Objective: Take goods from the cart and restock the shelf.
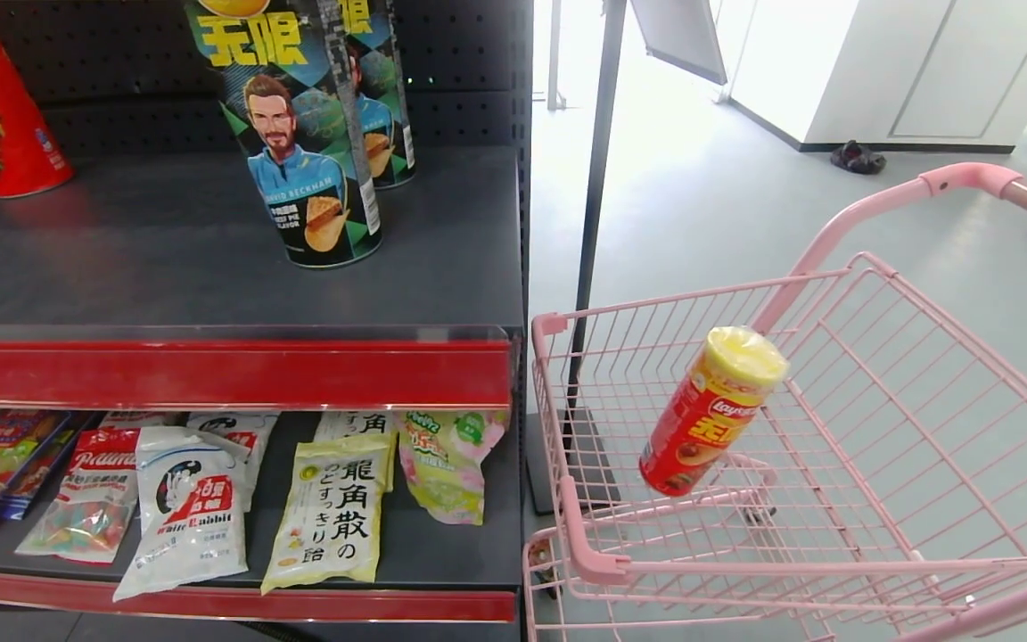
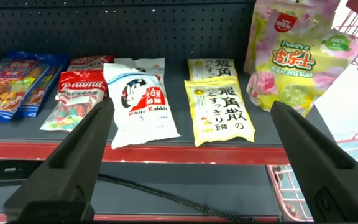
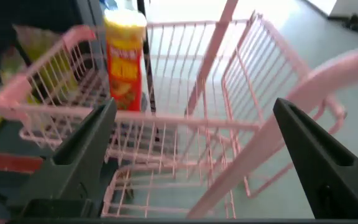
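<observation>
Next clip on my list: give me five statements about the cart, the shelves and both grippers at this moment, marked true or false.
1. A red chip can with a yellow lid leans tilted inside the pink cart. True.
2. The right gripper is shut on the can. False: its jaws are open and empty, apart from the can.
3. Two dark chip cans stand on the upper shelf. True.
4. The lower shelf holds bottles. False: snack bags lie flat on it.
5. The left gripper has its jaws open, facing the lower shelf. True.
</observation>
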You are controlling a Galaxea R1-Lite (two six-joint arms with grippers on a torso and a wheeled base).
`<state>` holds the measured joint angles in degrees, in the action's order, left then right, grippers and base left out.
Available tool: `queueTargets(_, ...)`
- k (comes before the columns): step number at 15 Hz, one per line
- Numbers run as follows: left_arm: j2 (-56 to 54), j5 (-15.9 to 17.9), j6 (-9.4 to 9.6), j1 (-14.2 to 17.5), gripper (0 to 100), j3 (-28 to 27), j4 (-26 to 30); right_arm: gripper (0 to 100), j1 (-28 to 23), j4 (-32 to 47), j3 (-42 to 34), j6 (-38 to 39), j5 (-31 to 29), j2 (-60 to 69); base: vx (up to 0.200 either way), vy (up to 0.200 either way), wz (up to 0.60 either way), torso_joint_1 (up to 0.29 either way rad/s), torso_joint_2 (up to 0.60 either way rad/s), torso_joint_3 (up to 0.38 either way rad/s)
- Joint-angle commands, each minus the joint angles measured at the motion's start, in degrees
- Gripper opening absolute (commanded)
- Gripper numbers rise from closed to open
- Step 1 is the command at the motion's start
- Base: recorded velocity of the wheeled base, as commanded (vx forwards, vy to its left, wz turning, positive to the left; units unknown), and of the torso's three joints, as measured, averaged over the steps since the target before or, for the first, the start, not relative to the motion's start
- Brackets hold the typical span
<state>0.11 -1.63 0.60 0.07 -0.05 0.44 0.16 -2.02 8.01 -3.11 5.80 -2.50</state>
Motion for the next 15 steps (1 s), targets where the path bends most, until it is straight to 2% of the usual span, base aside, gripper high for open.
queueTargets(1,0.1,0.1,0.02,0.0,100,0.0,0.0,100,3.5,-3.4,25.2,0.0,3.7,-22.5,0.0,0.0,0.0,0.0,0.0,0.0)
queueTargets(3,0.1,0.0,0.02,0.0,100,0.0,0.0,100,7.4,-3.5,26.1,1.4,3.3,-30.1,0.0,0.0,0.0,0.0,0.0,0.0)
queueTargets(4,0.1,0.0,0.02,0.0,100,0.0,0.0,100,8.5,-3.5,30.4,2.1,3.4,-37.2,0.0,0.0,0.0,0.0,0.0,0.0)
queueTargets(6,0.1,0.0,0.02,0.0,100,0.0,0.0,100,5.6,-4.0,38.3,6.8,3.5,-48.0,0.0,0.0,0.0,0.0,0.0,0.0)
queueTargets(8,0.1,0.0,0.02,0.0,100,0.0,0.0,100,1.7,-11.1,40.1,4.1,9.8,-55.2,0.0,0.0,0.0,0.0,0.0,0.0)
queueTargets(9,0.1,0.0,-0.07,0.0,100,0.0,0.0,100,0.7,-17.8,36.7,2.3,15.7,-58.7,0.0,0.0,0.0,0.0,0.0,0.0)
queueTargets(11,0.1,0.0,0.02,0.0,100,0.0,0.0,100,-1.4,-37.8,26.9,0.3,28.5,-68.5,0.0,0.0,0.0,0.0,0.0,0.0)
queueTargets(12,0.1,0.0,0.02,0.0,100,0.0,0.0,100,-2.4,-42.7,24.4,0.2,32.2,-71.2,0.0,0.0,0.0,0.0,0.0,0.0)
queueTargets(13,0.1,0.0,0.02,0.0,100,0.0,0.0,100,-4.1,-49.7,20.7,-0.6,38.6,-75.5,0.0,0.0,0.0,0.0,0.0,0.0)
queueTargets(15,0.1,0.0,0.02,0.0,100,0.0,0.0,100,-4.9,-62.8,18.1,-3.8,47.8,-85.9,0.0,0.0,0.0,0.0,0.0,0.0)
